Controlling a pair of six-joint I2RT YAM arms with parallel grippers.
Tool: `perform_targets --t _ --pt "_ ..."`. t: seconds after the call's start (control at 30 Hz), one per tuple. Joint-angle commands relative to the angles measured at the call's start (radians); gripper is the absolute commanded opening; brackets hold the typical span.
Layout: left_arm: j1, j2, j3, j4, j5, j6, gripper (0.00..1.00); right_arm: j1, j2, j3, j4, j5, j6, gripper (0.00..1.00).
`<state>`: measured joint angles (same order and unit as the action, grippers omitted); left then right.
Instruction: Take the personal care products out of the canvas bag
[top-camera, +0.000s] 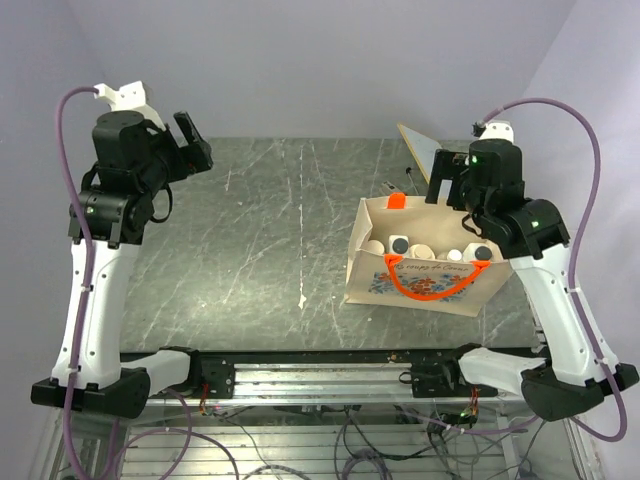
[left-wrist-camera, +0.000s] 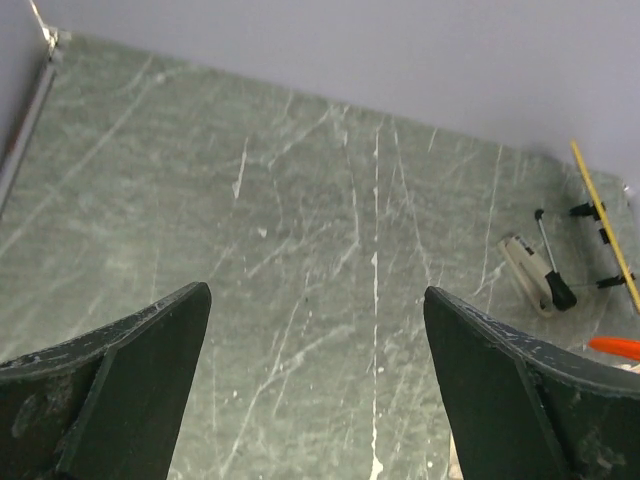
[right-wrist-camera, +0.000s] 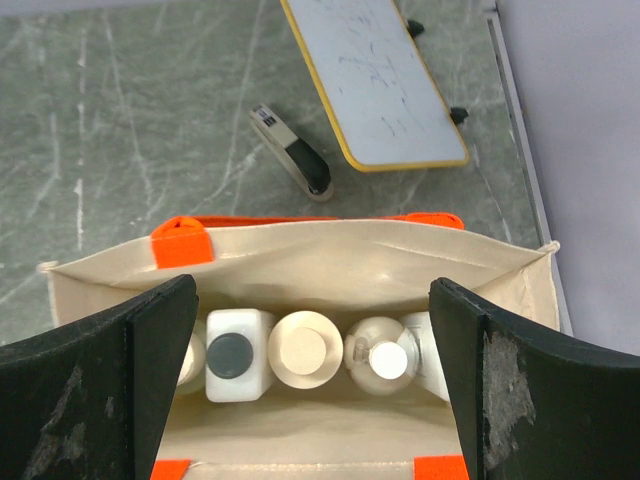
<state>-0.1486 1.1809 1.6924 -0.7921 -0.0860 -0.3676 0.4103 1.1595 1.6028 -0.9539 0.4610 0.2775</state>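
Observation:
The beige canvas bag (top-camera: 432, 282) with orange handles and a floral print stands on the table's right side; its rim also shows in the right wrist view (right-wrist-camera: 330, 250). Inside stand several bottles in a row: a white rectangular one with a black cap (right-wrist-camera: 234, 355), a beige-capped one (right-wrist-camera: 304, 349), a cream round one with a white cap (right-wrist-camera: 383, 356), and others partly hidden behind my fingers. My right gripper (right-wrist-camera: 312, 375) is open, hovering above the bag's opening. My left gripper (left-wrist-camera: 315, 380) is open and empty, raised over the table's left side (top-camera: 185, 140).
A whiteboard with a yellow frame (right-wrist-camera: 375, 80) leans behind the bag at the back right. A small eraser-like object (right-wrist-camera: 292, 155) lies beside it on the marble table (top-camera: 260, 230). The table's right edge lies close to the bag.

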Motion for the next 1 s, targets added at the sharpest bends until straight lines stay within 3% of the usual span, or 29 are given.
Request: perform_targets --t 0.0,0.33,0.57,0.8,0.97 --pt "-0.002 -0.030 -0.075 -0.009 0.003 -0.075 0.99 -0.033 0.007 -0.045 0.039 0.036 0.053 1.00" --pt "-0.003 -0.050 -0.254 0.057 0.141 -0.227 0.99 -0.074 -0.022 -0.138 0.060 0.018 0.020 1.00" --pt "-0.031 -0.018 -0.376 0.225 0.349 -0.396 0.99 -0.084 -0.080 -0.190 0.059 -0.021 0.004 1.00" --pt "-0.298 0.063 -0.394 0.390 0.329 -0.532 0.99 -0.087 -0.103 -0.181 0.032 -0.133 0.028 1.00" --pt "-0.519 0.171 -0.323 0.435 0.293 -0.517 0.99 -0.088 -0.136 -0.207 0.031 -0.254 0.030 1.00"
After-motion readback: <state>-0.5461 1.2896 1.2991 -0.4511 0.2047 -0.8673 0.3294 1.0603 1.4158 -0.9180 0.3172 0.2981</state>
